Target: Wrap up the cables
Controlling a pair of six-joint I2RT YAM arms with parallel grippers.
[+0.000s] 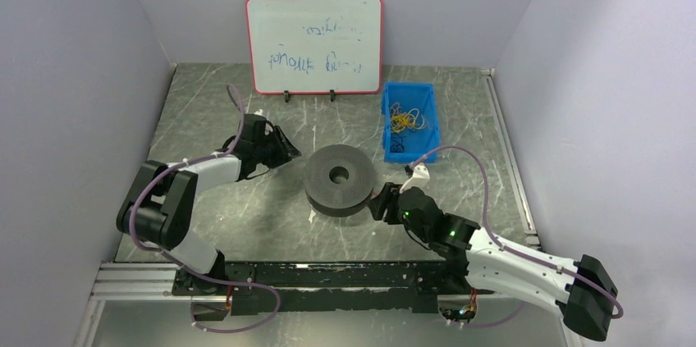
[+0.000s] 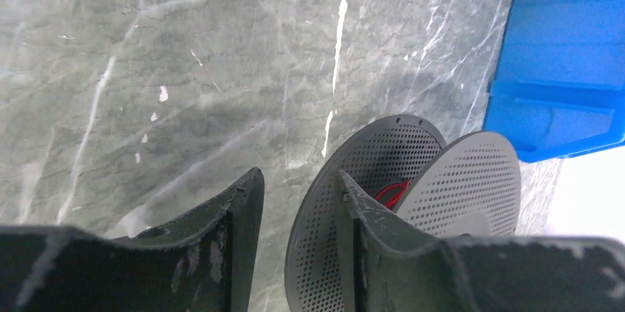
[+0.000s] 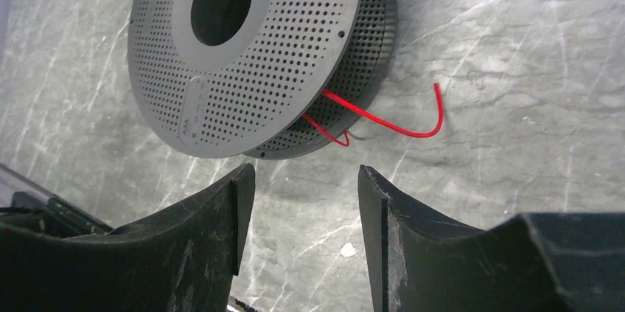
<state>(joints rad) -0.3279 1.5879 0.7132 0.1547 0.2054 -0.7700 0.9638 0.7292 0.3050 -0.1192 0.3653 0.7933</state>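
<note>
The black perforated spool [image 1: 339, 179] lies flat at the table's middle. In the right wrist view the spool [image 3: 295, 54] has thin red cable [image 3: 413, 131] wound between its discs, with a short curved tail lying loose on the table. My right gripper [image 3: 306, 179] is open and empty, just short of the spool's near-right edge [image 1: 379, 199]. My left gripper [image 1: 291, 150] is open and empty at the spool's far-left side. In the left wrist view its gap [image 2: 295, 186] shows table and the spool's rim [image 2: 398, 157], and a bit of red cable [image 2: 390, 192] shows between the discs.
A blue bin [image 1: 409, 121] holding yellow and orange wires stands right behind the spool; it also shows in the left wrist view [image 2: 560, 68]. A whiteboard [image 1: 314, 43] stands at the back. Grey walls close in the table on both sides.
</note>
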